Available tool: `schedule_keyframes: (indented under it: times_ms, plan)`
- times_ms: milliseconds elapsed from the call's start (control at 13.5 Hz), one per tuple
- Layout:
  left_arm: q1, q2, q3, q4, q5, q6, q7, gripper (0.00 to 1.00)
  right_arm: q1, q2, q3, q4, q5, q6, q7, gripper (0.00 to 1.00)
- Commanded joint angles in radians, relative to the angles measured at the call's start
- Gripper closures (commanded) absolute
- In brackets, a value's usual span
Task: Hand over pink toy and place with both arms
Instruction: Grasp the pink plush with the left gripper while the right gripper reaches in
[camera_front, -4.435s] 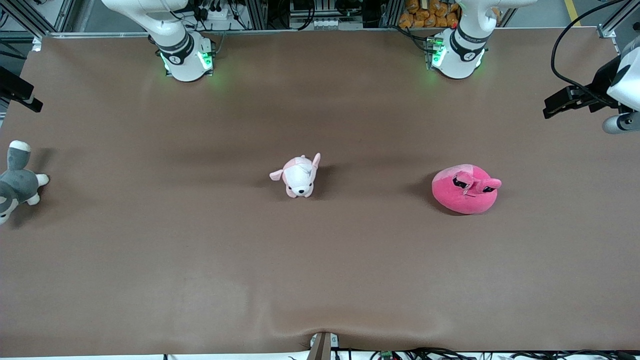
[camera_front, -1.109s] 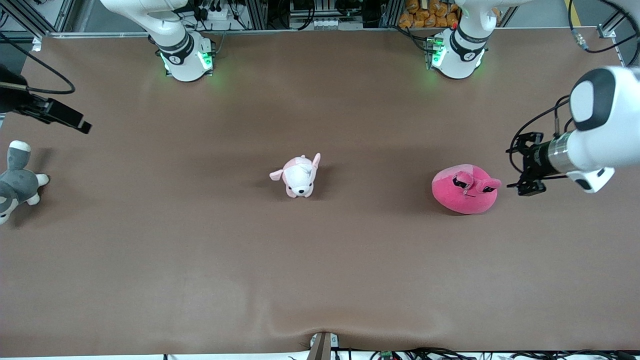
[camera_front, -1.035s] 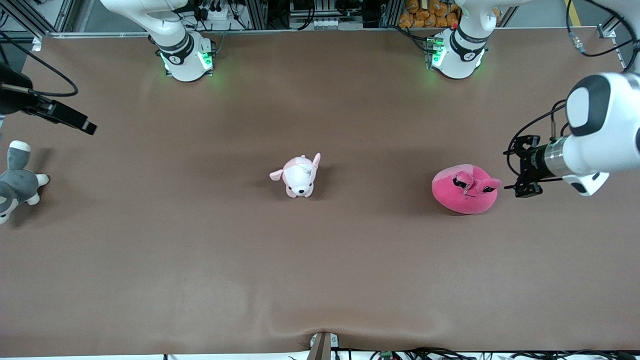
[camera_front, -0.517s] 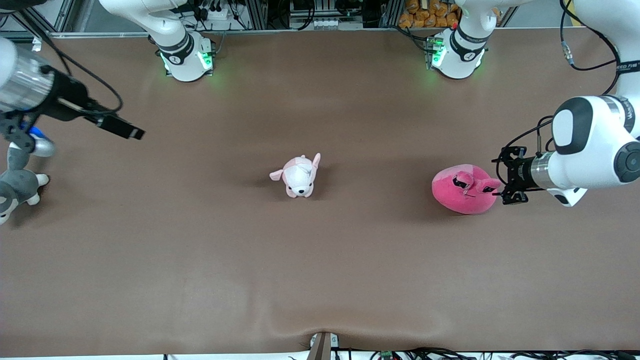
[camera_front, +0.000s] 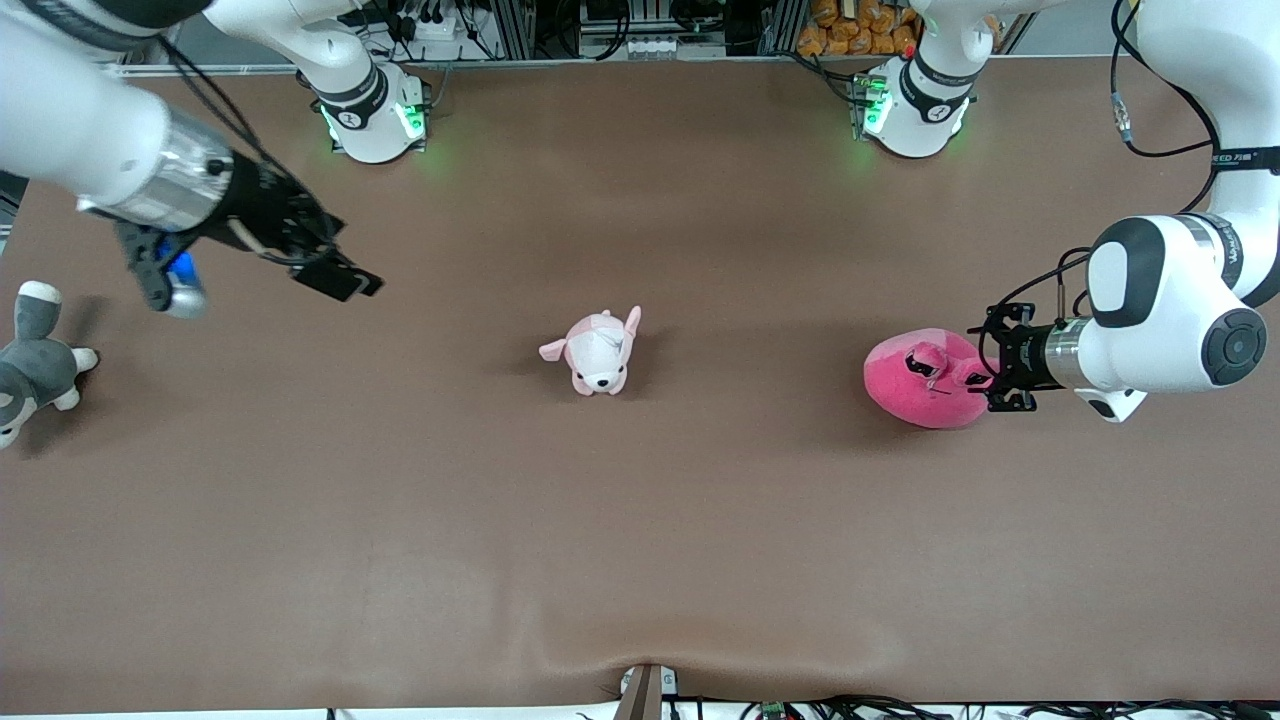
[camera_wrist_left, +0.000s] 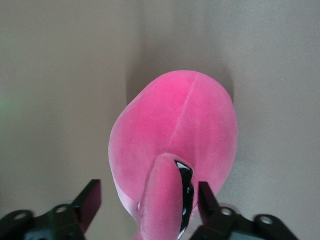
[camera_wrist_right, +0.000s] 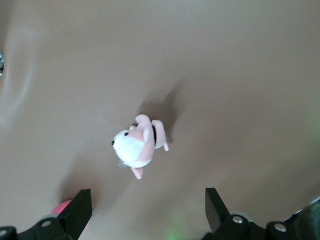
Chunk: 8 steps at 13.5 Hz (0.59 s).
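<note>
Resting on the counter (camera_front: 700, 520) toward the left arm's end, the pink toy (camera_front: 925, 380) looks soft and light; the left tool (camera_front: 990, 378) straddles one eye stalk (camera_wrist_left: 162, 200), not clenched. Right tool (camera_front: 340, 275) released, over bare counter.

Pink toy (camera_front: 928, 380) toward left arm's end; puppy plush (camera_front: 598, 352) mid-table.

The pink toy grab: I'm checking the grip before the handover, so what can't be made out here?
- Front view: the left gripper meets the pink toy side-on; contact is unclear.
- Left wrist view: the picture's edge cuts off the toy's stalk, which stands between the fingers.
- Front view: the grey toy is cut off by the edge.
</note>
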Motion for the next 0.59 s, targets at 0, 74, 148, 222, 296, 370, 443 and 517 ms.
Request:
schedule_keyframes:
  times_ms: [0,74,148,222,296,370,443,517]
  plan:
    - [-0.003,-0.01,-0.004,-0.013,-0.019,0.011,-0.017,0.76,0.065,0.037,-0.011,0.021,0.051,0.075,0.221,0.0]
    - [-0.003,-0.011,-0.004,-0.012,-0.019,0.006,-0.017,0.9,0.09,0.054,-0.011,0.021,0.078,0.107,0.312,0.0]
    - [-0.005,-0.017,-0.006,-0.012,-0.017,0.002,-0.013,1.0,0.114,0.075,-0.011,0.021,0.092,0.139,0.388,0.0]
    - [-0.003,-0.023,-0.015,-0.012,-0.019,0.002,-0.013,1.0,0.145,0.089,-0.011,0.021,0.105,0.181,0.461,0.0]
    - [-0.003,-0.029,-0.019,-0.01,-0.019,-0.003,-0.016,1.0,0.168,0.106,-0.011,0.021,0.112,0.221,0.528,0.0]
    - [-0.003,-0.037,-0.024,-0.003,-0.019,-0.021,-0.016,1.0,0.189,0.125,-0.011,0.021,0.132,0.263,0.597,0.0]
    - [-0.003,-0.046,-0.027,0.005,-0.019,-0.035,-0.017,1.0,0.205,0.143,-0.011,0.021,0.158,0.302,0.659,0.0]
    - [-0.002,-0.068,-0.039,0.007,-0.019,-0.056,-0.011,1.0,0.218,0.158,-0.011,0.021,0.186,0.339,0.701,0.0]
